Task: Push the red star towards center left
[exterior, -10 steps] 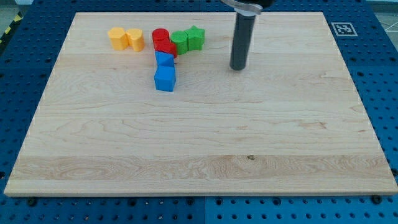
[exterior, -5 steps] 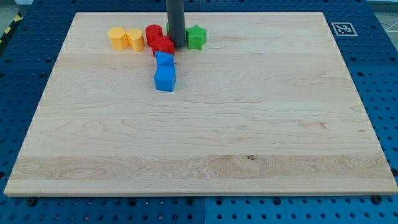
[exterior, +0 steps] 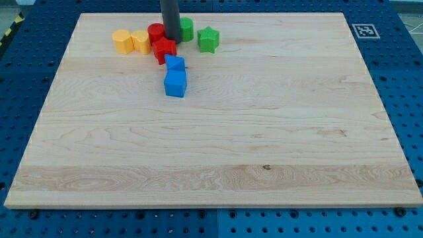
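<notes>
The red star point(exterior: 164, 49) lies near the view's top, left of centre, on the wooden board point(exterior: 264, 132). My tip point(exterior: 172, 39) stands just above and right of it, touching or nearly touching. A red cylinder point(exterior: 156, 32) sits left of the rod, against the star's upper edge. A green cylinder point(exterior: 186, 30) is right of the rod, partly hidden by it. A green star point(exterior: 209, 39) lies further right. Two blue blocks point(exterior: 175, 65) point(exterior: 175, 84) lie just below the red star.
An orange block point(exterior: 121, 41) and a yellow-orange block point(exterior: 141, 41) sit side by side left of the red cylinder. A black-and-white marker tag point(exterior: 365, 31) is at the board's top right corner. A blue pegboard surrounds the board.
My tip has moved left from the board's upper middle into the cluster. The red star and red cylinder shifted left, and the green cylinder moved up, apart from the green star.
</notes>
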`<action>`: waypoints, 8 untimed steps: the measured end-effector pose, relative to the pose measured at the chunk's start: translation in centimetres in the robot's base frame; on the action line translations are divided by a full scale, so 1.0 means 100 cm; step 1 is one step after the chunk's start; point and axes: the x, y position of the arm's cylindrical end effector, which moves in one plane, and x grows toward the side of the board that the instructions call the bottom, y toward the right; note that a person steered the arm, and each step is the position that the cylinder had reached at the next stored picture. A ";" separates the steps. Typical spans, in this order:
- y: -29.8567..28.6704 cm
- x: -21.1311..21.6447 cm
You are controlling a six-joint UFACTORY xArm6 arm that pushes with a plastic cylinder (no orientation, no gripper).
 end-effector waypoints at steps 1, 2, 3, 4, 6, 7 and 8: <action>-0.007 0.000; -0.016 0.023; -0.010 0.062; 0.002 0.087; 0.005 0.080; 0.002 0.079; -0.003 0.082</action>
